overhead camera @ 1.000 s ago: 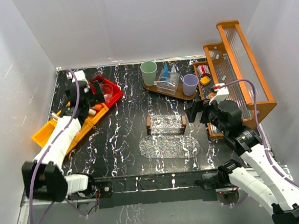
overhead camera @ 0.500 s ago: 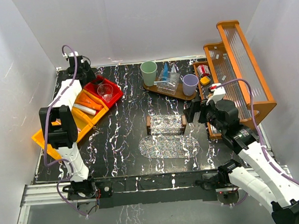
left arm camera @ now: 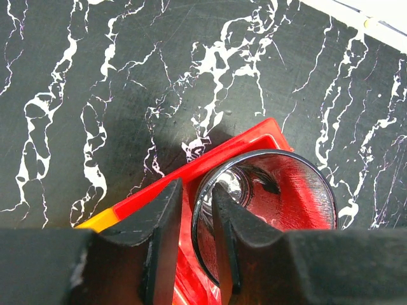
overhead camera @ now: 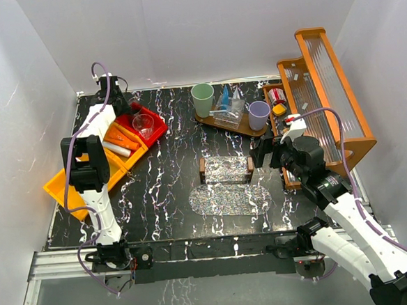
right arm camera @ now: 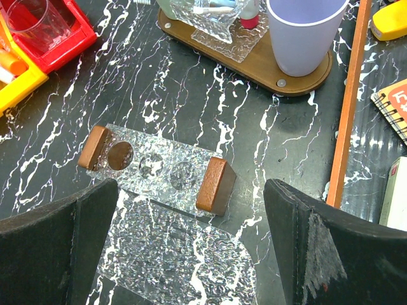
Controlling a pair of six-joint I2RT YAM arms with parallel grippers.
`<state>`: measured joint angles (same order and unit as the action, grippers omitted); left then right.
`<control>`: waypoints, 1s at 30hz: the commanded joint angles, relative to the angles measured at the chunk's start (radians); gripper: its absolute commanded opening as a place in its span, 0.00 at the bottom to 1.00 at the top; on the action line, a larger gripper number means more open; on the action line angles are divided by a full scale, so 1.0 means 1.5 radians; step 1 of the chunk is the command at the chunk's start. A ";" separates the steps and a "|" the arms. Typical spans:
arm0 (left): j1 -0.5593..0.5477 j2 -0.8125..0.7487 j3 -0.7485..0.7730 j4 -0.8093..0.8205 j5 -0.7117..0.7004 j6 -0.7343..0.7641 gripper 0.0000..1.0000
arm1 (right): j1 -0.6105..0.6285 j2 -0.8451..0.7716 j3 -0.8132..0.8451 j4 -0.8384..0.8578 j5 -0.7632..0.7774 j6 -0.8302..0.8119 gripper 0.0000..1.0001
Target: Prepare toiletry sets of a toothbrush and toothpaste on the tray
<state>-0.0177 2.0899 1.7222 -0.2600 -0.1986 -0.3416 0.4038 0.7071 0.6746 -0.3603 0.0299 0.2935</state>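
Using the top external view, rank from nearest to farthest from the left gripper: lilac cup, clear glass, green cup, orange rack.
1. Clear glass, red bin, at the left gripper.
2. Green cup, left end of tray.
3. Lilac cup, tray's right end.
4. Orange rack, far right.

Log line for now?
left end effector: straddles clear glass cup rim in red bin, grip unclear | right end effector: open, empty

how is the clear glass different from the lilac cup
The clear glass is see-through; the lilac cup is opaque. The clear glass stands in the red bin, left gripper straddling its rim; the lilac cup stands on the wooden tray, untouched. Both are upright.
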 commanded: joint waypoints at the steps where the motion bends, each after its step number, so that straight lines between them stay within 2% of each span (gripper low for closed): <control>1: -0.001 -0.016 0.000 -0.007 -0.004 0.005 0.22 | -0.001 -0.004 0.003 0.047 0.002 -0.004 0.98; 4: -0.001 -0.007 0.005 -0.016 0.005 0.008 0.20 | -0.001 -0.004 0.003 0.048 0.003 -0.004 0.98; 15: 0.000 -0.004 0.064 -0.053 0.008 0.012 0.00 | -0.001 -0.011 0.020 0.040 0.015 -0.005 0.98; 24: 0.000 -0.050 0.172 -0.084 -0.030 0.022 0.00 | -0.002 -0.019 0.038 0.032 0.016 0.002 0.98; 30: 0.000 -0.138 0.193 -0.085 0.039 0.024 0.00 | -0.001 -0.022 0.042 0.032 0.013 0.012 0.98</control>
<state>-0.0212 2.0796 1.9438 -0.4282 -0.1974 -0.3065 0.4038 0.6914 0.6807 -0.3592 0.0353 0.2977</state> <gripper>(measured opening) 0.079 0.983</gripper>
